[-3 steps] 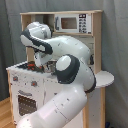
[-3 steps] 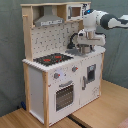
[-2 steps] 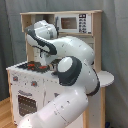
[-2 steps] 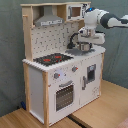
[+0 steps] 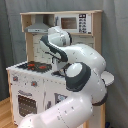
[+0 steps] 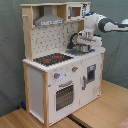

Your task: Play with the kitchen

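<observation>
On the wooden floor [image 6: 95,107] in the second exterior view, we see the toy kitchen [image 6: 60,75] standing upright before a grey-green curtain [image 6: 12,45]. Nearest on its white front are the oven door [image 6: 64,95] with knobs [image 6: 56,76] above it, and a narrower door [image 6: 90,75] to the second exterior view's right. On the counter the black-red hob [image 6: 53,59] lies left of the sink area, where the black tap [image 6: 75,40] arches. Over that sink the gripper [image 6: 82,47] of the white arm [image 6: 105,25] points down; we cannot tell how wide it stands. Farther up hang the grey hood [image 6: 49,20] and a toy microwave [image 6: 75,11]. In the first exterior view the arm's bulk hides the sink.
</observation>
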### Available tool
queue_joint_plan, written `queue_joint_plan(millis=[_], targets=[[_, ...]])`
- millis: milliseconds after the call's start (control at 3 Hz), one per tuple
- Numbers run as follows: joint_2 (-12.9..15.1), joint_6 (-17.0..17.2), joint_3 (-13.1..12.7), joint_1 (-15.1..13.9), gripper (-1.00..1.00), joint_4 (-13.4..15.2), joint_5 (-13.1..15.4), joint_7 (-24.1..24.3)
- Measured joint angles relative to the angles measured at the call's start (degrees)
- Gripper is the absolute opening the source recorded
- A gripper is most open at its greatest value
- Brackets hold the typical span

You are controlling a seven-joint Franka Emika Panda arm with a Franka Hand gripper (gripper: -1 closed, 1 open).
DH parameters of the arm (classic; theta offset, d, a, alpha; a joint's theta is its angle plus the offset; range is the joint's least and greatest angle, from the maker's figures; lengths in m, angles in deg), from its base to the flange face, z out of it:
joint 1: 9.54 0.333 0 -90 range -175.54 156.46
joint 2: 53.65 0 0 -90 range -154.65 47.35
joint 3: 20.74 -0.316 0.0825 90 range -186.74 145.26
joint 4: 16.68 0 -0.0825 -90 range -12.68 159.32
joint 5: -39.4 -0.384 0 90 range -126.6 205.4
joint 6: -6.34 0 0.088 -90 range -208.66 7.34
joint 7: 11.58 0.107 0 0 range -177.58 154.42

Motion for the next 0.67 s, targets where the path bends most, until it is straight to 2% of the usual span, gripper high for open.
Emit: queue_joint_plan(millis=[333, 667], targets=[[0.12, -3.09, 3.98, 0.15, -1.0, -0.16, 0.5, 0.0], [0.12, -3.34, 4.04, 0.17, 1.0, -0.22, 0.6, 0.0]])
